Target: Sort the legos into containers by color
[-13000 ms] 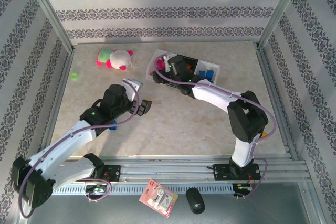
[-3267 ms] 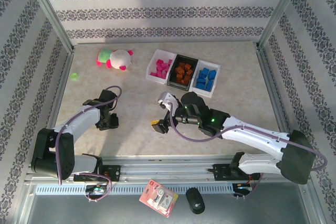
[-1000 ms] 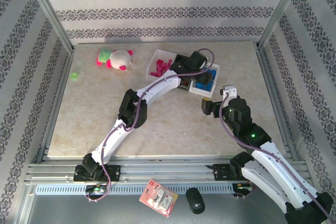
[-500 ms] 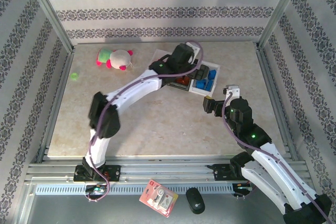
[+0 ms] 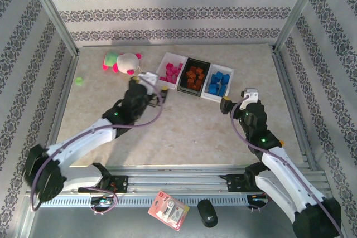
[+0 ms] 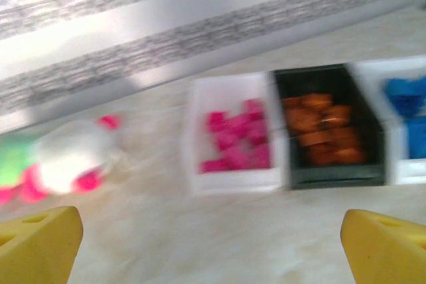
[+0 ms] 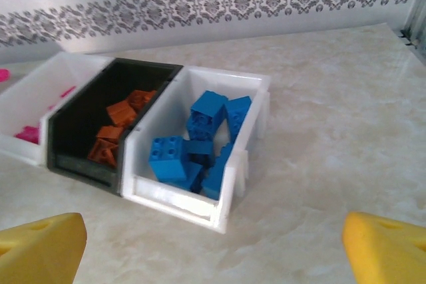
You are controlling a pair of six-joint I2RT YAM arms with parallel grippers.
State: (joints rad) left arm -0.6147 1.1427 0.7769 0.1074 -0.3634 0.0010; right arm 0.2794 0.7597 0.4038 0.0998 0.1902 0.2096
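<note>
Plainly, left gripper (image 6: 212, 247), right gripper (image 7: 213, 247) both wide, empty (fingertips (image 7: 40, 239) cropped), legos (image 7: 168, 156) in containers (image 7: 176, 205), pink ones blurred.

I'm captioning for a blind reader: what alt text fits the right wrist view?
Three trays in a row on a pale table: the left white tray with pink legos, the black tray with orange-brown legos, the right white tray with blue legos. The right end effector is open, its yellow fingertips wide apart in the lower corners, holding nothing.

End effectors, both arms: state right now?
Left end effector: open, fingers wide apart, holding nothing.
Right end effector: open, fingers wide apart, holding nothing.
</note>
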